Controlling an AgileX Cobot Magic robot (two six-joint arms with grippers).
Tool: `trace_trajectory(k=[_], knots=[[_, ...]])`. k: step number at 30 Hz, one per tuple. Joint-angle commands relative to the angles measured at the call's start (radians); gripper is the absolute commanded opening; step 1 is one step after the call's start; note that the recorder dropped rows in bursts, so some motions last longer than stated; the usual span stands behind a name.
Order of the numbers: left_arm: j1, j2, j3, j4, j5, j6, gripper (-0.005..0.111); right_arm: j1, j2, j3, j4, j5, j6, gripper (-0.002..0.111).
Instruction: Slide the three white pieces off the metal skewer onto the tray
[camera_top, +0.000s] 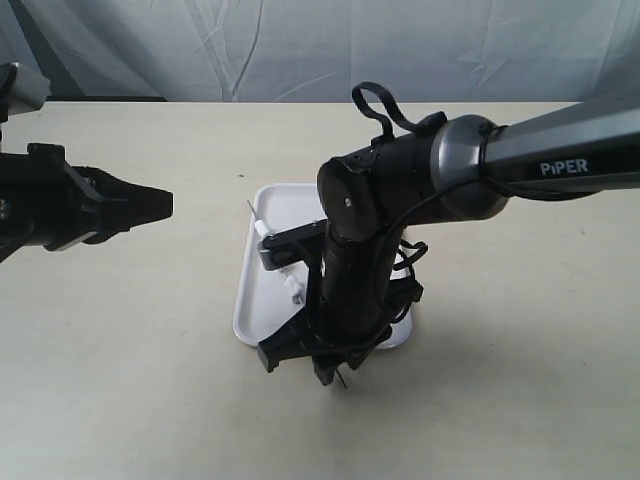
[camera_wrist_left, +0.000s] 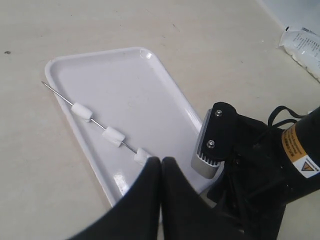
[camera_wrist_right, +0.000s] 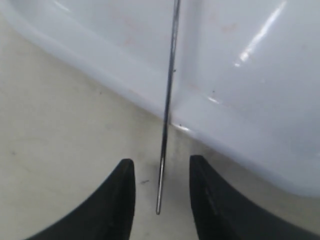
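Nothing done: three white pieces (camera_wrist_left: 113, 136) threaded on skewer (camera_wrist_left: 60, 92) lying across tray (camera_wrist_left: 150, 95), end overhanging rim at 6 o'clock. Right gripper (camera_wrist_right: 162, 167) spread, straddling that end, no grip. Left gripper (camera_wrist_left: 161, 167) pressed together, empty, 9 o'clock of tray.

Beige tabletop (camera_top: 150, 400); wrinkled pale cloth backdrop (camera_top: 300, 50) behind.
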Motion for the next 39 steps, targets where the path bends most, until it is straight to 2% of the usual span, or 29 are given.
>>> trace_trajectory(k=[1, 18, 24, 31, 34, 39], knots=[[-0.006, 0.002, 0.005, -0.014, 0.000, 0.003, 0.000, 0.004, 0.001, -0.004, 0.001, 0.011, -0.002, 0.034], [-0.006, 0.002, 0.005, -0.014, 0.000, 0.003, 0.000, 0.004, 0.010, -0.004, 0.003, 0.020, -0.002, 0.031], [-0.006, 0.002, 0.005, -0.018, 0.000, 0.003, 0.000, 0.004, 0.010, -0.004, 0.003, 0.017, -0.002, 0.007], [-0.006, 0.002, 0.005, -0.018, 0.000, 0.003, 0.000, 0.004, 0.010, -0.004, 0.007, 0.015, -0.002, 0.005], [-0.006, 0.002, 0.005, -0.018, 0.000, 0.001, 0.000, 0.004, 0.005, -0.004, 0.007, 0.020, -0.002, -0.001], [-0.006, 0.002, 0.005, -0.018, 0.003, -0.004, 0.000, 0.002, -0.041, -0.004, 0.000, 0.022, -0.002, -0.001]])
